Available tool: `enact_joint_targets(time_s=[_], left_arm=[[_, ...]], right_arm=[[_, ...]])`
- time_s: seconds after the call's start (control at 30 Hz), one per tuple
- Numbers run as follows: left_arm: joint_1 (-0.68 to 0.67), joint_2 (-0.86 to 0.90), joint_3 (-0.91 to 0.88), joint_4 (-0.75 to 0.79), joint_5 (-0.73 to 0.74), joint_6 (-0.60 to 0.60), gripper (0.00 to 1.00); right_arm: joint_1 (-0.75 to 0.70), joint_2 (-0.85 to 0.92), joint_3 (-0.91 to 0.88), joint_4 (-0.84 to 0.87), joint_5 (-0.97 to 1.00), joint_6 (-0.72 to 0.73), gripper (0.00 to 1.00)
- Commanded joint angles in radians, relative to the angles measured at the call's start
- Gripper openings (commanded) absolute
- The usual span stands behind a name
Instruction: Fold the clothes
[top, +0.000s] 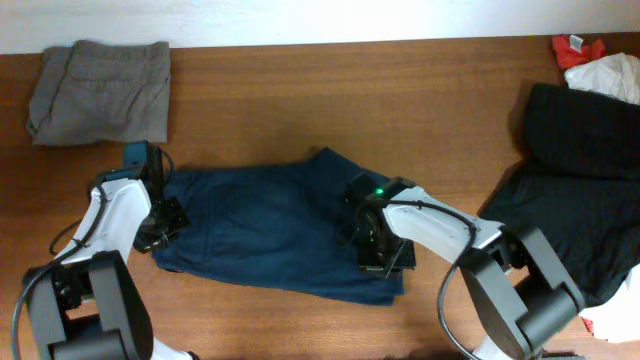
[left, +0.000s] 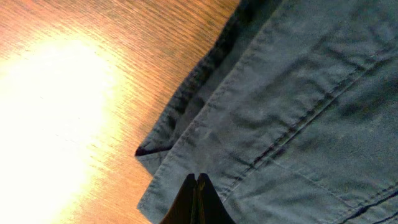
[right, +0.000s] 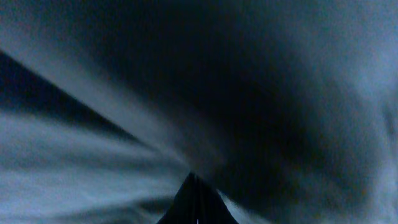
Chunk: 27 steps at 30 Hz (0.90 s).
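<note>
Table (top: 300, 80) with a black garment (top: 580, 150) heaped at the right edge. The clothes (top: 270, 225) lie mid-table, spread mostly flat, with the right end looking doubled over. A grey garment (top: 100, 90) sits folded at the far left, well apart. The left gripper (top: 160, 225) is at the clothes' left hem, fingers pressed together; can't tell if cloth is pinched. The right gripper (top: 378, 255) is closed, seemingly pinching the cloth. Judged early: maybe one fold begun, the rest left.
</note>
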Motion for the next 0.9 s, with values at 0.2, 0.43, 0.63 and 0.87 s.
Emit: enact_joint_targets(time_s=[0.2,0.43,0.63,0.87], left_arm=[[-0.092,-0.253,0.015,-0.007,0.154,0.095,0.93],[-0.088,-0.177,0.01,-0.029,0.154,0.094,0.99],[-0.001,-0.102,0.01,-0.038,0.084,0.08,0.99],[0.115,-0.097,0.01,-0.035,0.181,0.09,0.99]], right_arm=[[0.001,-0.316,0.217,-0.093,0.093,-0.036,0.98],[-0.093,-0.315,0.15,-0.245,0.205,0.029,0.98],[-0.147,-0.315,0.006,-0.206,0.194,0.029,0.98],[-0.141,-0.315,-0.146,-0.113,0.163,0.029,0.98]])
